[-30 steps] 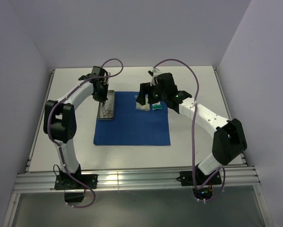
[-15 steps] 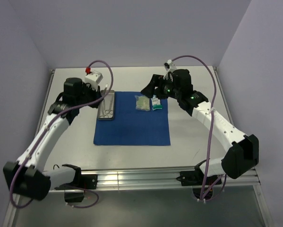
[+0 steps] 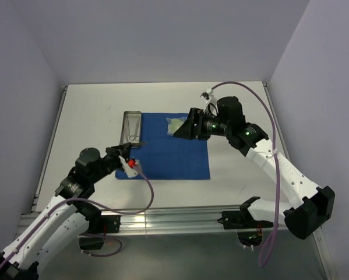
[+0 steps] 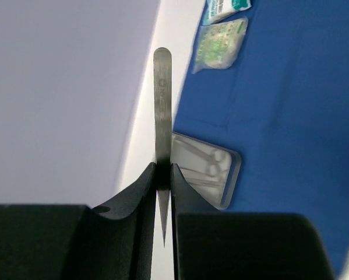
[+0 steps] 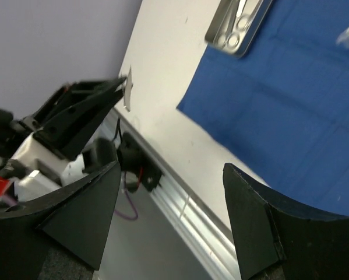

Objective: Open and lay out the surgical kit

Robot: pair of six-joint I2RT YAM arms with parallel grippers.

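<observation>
The blue cloth (image 3: 174,157) lies open and flat in the middle of the counter (image 3: 92,116). The little steel tray (image 3: 131,123) sits on the far left corner of the cloth. Scissors (image 4: 206,166) with ring handles lie in the tray. Two small packets (image 4: 221,44) lie on the far part of the cloth, side by side and out of the tray.

The step in hand looks like taking the tools out of the tray, one by one, and laying them on the cloth. The left jaws are nearly shut and pinch a thin pair of tweezers (image 4: 162,105) in the middle. The round end sticks out past the jaws and the sharp end points back. The left jaws hang by the left edge of the cloth, toward its near corner, and seem lifted off it.

The right jaws are wide open and hold nothing. They hover over the far right part of the cloth, near the packets.

Next, I think the left jaws should go down over a bare bit of cloth, well apart from the tray. They should lay the tweezers flat and only then let go. Then the scissors need to come out.
</observation>
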